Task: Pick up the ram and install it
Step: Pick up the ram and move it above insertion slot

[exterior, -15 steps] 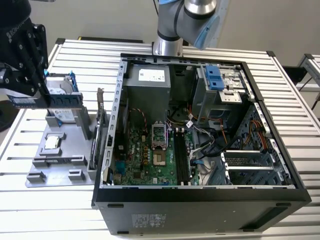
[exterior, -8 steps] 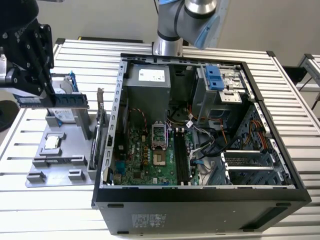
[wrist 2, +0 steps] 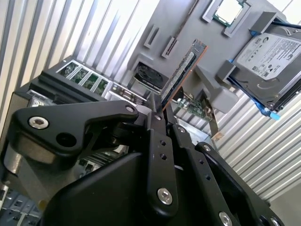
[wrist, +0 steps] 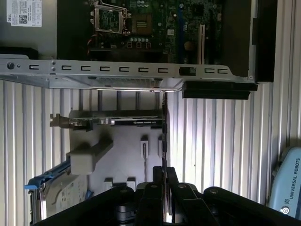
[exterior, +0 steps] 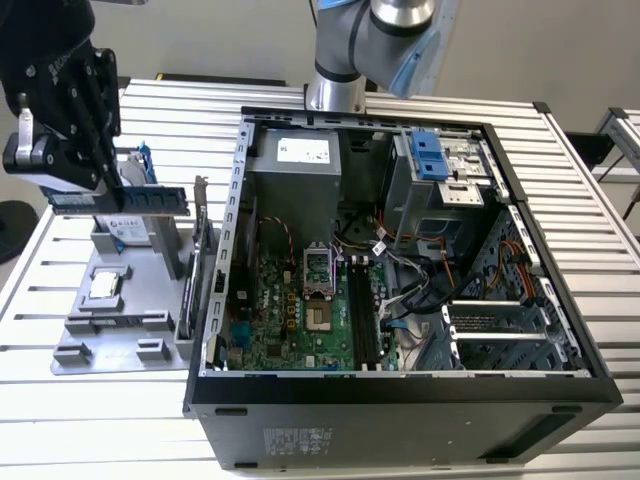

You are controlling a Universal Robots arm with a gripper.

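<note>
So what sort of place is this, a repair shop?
More likely a robotics test bench: an open computer case sits on a slatted metal table, beside a grey parts holder, while the arm's gripper holds the ram.

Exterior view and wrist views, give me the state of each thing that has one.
gripper, shut on the ram
ram, held in the air over the grey fixture
computer case, side open, motherboard exposed
hard drive, seated in the fixture
expansion card, standing on edge in the fixture
processor chip, lying flat in the fixture
</note>
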